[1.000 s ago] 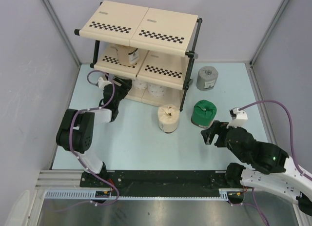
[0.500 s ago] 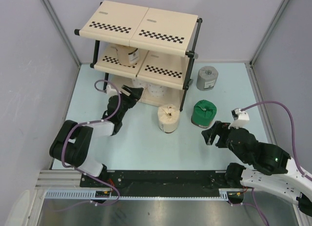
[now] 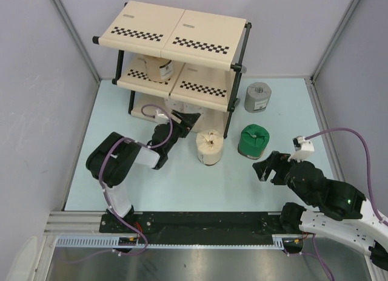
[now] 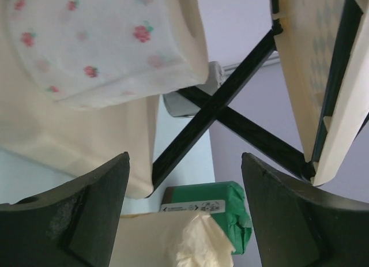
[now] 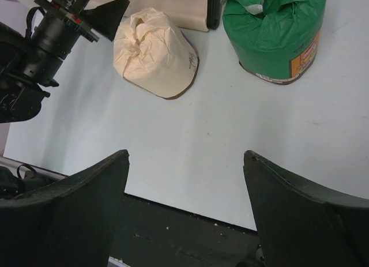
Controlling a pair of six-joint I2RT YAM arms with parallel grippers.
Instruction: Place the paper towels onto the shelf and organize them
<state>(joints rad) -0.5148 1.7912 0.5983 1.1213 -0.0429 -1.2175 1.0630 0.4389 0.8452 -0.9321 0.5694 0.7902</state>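
The shelf (image 3: 176, 35) stands at the back, with a tan roll (image 3: 156, 67) on its middle tier and two white rolls (image 3: 195, 108) on its bottom tier. One white roll, printed with flowers (image 4: 104, 42), fills the top of the left wrist view. My left gripper (image 3: 189, 120) is open and empty at the bottom tier's front, beside a second tan roll (image 3: 209, 147) on the table. A green roll (image 3: 253, 141) and a grey roll (image 3: 258, 97) stand right of the shelf. My right gripper (image 3: 267, 169) is open and empty, in front of the green roll (image 5: 274, 30).
Black crossed shelf braces (image 4: 213, 111) run ahead of my left gripper (image 4: 184, 209). Grey enclosure walls (image 3: 36, 81) stand on both sides. The black mounting rail (image 3: 200, 223) runs along the near table edge.
My left arm has swung right along the shelf front, from its left end to beside the tan roll on the table. My right arm has barely moved.
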